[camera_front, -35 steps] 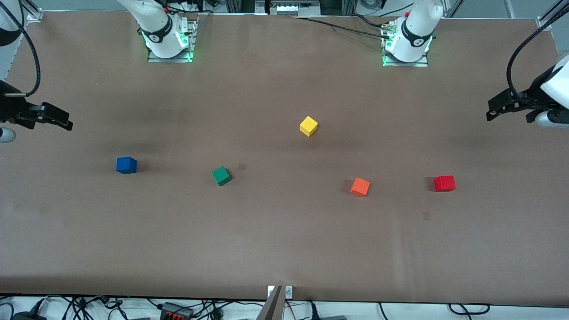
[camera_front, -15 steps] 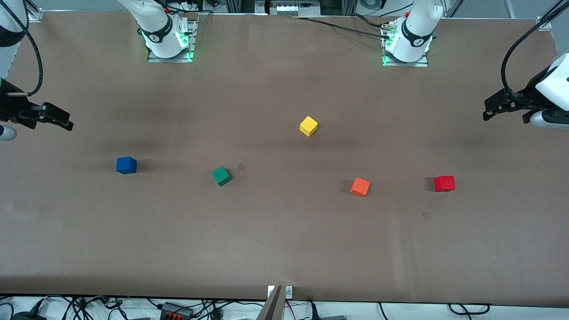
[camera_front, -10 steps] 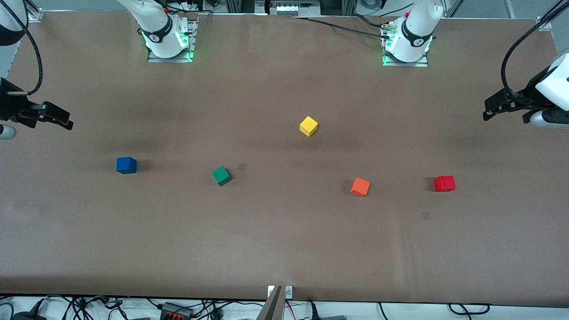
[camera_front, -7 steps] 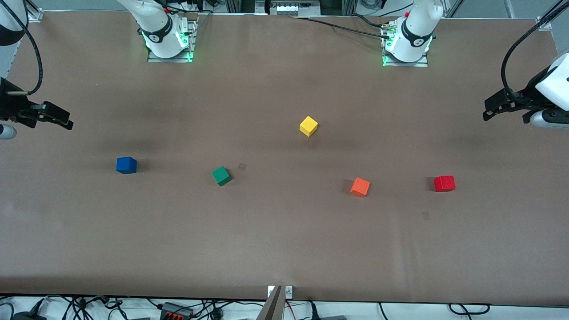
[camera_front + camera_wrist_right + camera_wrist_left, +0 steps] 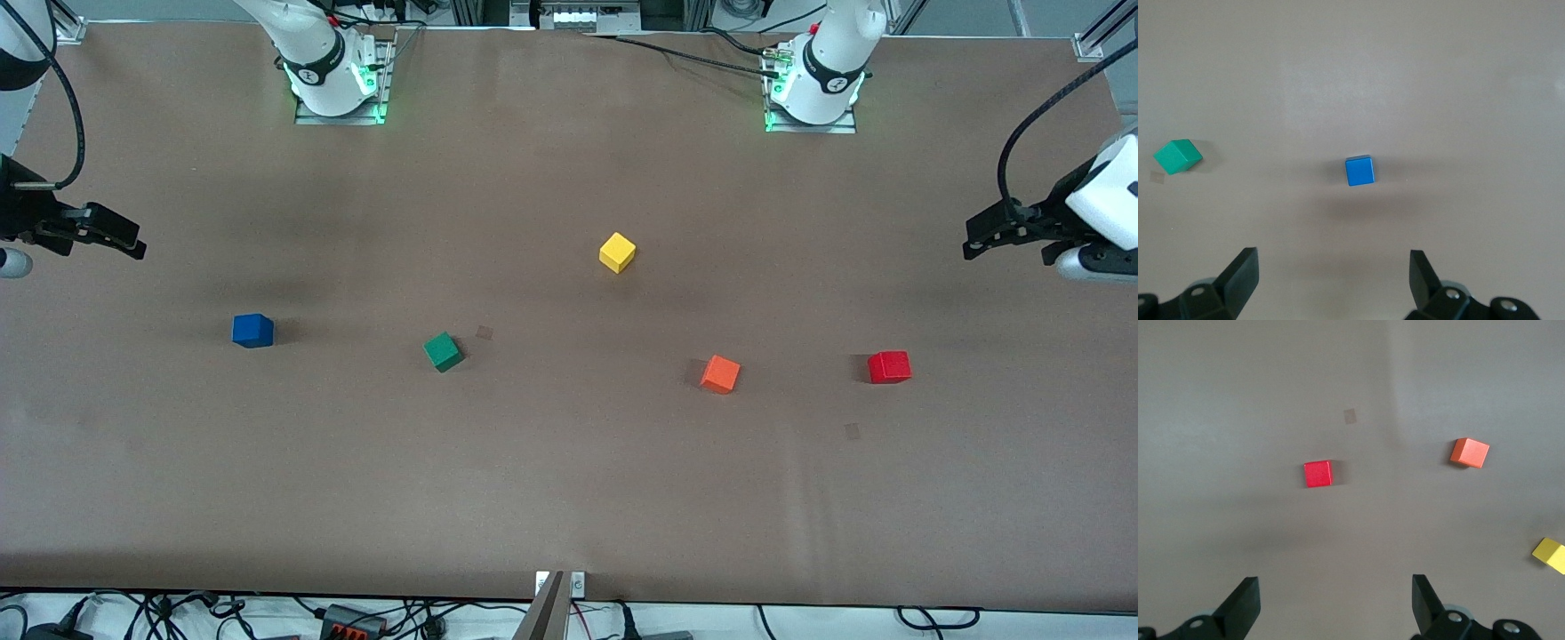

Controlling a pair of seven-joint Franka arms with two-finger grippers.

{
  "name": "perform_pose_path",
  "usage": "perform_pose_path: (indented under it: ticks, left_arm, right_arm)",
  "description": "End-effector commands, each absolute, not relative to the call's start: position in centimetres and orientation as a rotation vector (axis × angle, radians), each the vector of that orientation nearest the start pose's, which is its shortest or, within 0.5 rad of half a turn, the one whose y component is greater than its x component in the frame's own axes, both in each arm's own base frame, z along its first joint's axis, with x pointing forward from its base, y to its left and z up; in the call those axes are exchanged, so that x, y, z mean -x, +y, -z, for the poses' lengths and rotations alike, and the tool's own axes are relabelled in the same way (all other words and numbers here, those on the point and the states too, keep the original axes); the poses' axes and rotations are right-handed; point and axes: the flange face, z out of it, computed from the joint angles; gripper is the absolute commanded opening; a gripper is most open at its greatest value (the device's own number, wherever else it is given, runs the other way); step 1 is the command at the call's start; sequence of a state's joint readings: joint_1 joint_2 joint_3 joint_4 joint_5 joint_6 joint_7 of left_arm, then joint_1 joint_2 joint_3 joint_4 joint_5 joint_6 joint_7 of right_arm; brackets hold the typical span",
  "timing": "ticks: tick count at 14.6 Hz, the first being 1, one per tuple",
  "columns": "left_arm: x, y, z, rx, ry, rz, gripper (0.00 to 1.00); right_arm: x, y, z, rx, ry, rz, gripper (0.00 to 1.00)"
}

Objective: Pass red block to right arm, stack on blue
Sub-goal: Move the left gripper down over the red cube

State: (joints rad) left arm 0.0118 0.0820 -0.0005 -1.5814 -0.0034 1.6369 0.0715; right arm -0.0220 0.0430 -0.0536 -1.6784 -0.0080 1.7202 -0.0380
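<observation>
Gaping wide, both end effectors (image 5: 978,240) (image 5: 124,240) hover at table (image 5: 569,498) ends; red block (image 5: 889,366) untouched.

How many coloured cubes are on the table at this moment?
5, all apart on the brown table. From the right arm's end to the left arm's: dark blue cube, green cube, yellow cube farthest from the camera, orange cube, bright red cube. None looks hidden.
</observation>
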Motion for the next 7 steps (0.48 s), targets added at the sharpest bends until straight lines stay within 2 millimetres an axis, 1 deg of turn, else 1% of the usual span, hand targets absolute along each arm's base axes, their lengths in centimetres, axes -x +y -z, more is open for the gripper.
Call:
perform_pose_path:
  ticks: [1, 3, 5, 7]
  left_arm:
    - [-60.7, 1.5, -53.9, 3.127, 0.093, -0.152, 1.0]
    - [-61.8, 2.1, -50.3, 3.121, 0.083, -0.246, 1.0]
    - [-62.8, 3.4, -46.6, 3.116, 0.056, -0.311, 1.0]
    - [-64.0, 4.7, -41.9, 3.089, 0.047, -0.343, 1.0]
  right_arm:
    - [-56.7, -4.1, -56.6, 3.159, 0.037, 0.015, 1.0]
    - [-56.9, -4.0, -56.3, 3.159, 0.032, 0.006, 1.0]
    - [-56.9, -4.2, -56.2, 3.159, 0.039, 0.006, 1.0]
    - [-56.9, -4.4, -56.1, 3.159, 0.044, 0.001, 1.0]
